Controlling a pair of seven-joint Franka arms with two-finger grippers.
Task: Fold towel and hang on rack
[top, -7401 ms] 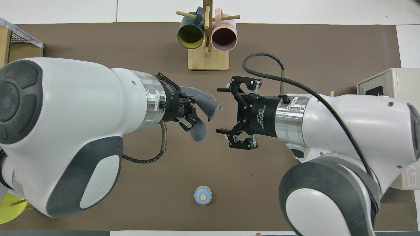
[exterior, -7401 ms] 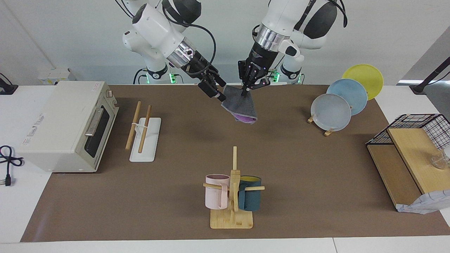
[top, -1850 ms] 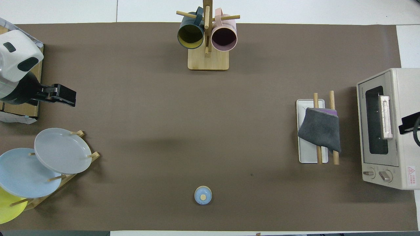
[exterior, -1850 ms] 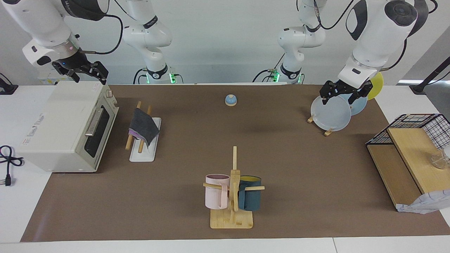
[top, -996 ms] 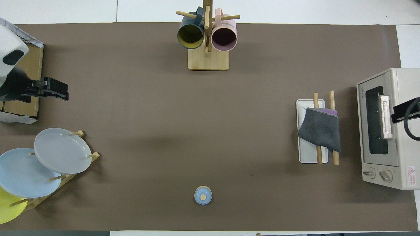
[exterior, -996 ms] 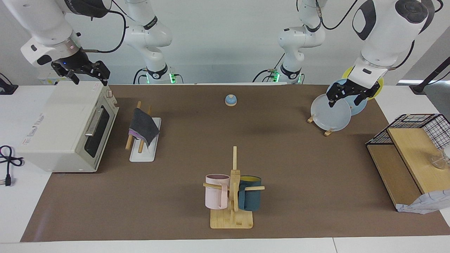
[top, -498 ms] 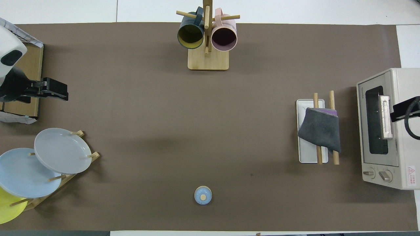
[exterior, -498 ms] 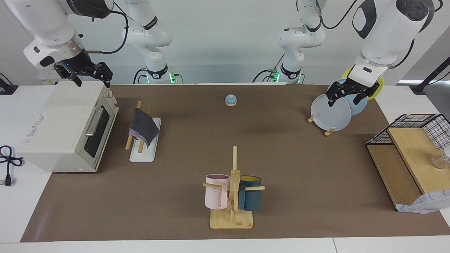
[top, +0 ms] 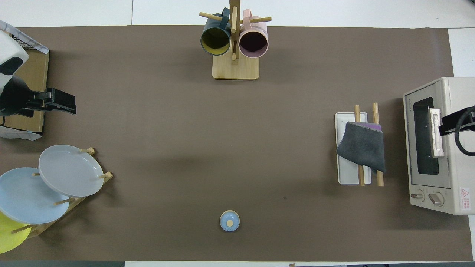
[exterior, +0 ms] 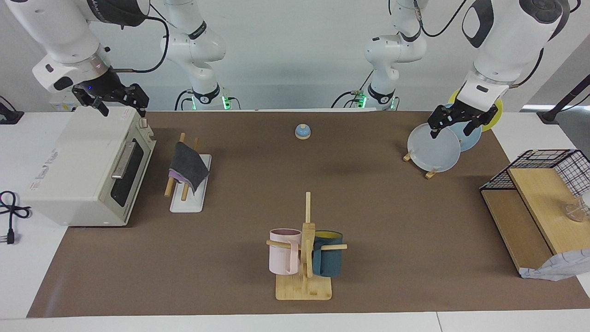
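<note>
The towel (exterior: pixel 186 167) (top: pixel 362 149) is folded, dark grey face out with a purple edge showing. It hangs draped over both wooden dowels of the rack (exterior: pixel 186 204) (top: pixel 346 177), whose white base lies beside the toaster oven. My right gripper (exterior: pixel 120 104) (top: pixel 452 124) hangs open and empty in the air over the toaster oven, apart from the towel. My left gripper (exterior: pixel 454 126) (top: pixel 59 102) is open and empty too, raised over the plates at the left arm's end of the table.
A toaster oven (exterior: pixel 87 166) stands beside the rack. The plate stand with its plates (exterior: pixel 434 148), a wire-and-wood shelf (exterior: pixel 537 193), a mug tree with two mugs (exterior: pixel 304 249) and a small blue bell (exterior: pixel 302 132) are also on the mat.
Seven seconds ago my left gripper held the towel in mid-air; it now hangs on the rack and both arms have drawn back. In the last second both grippers only drifted slightly.
</note>
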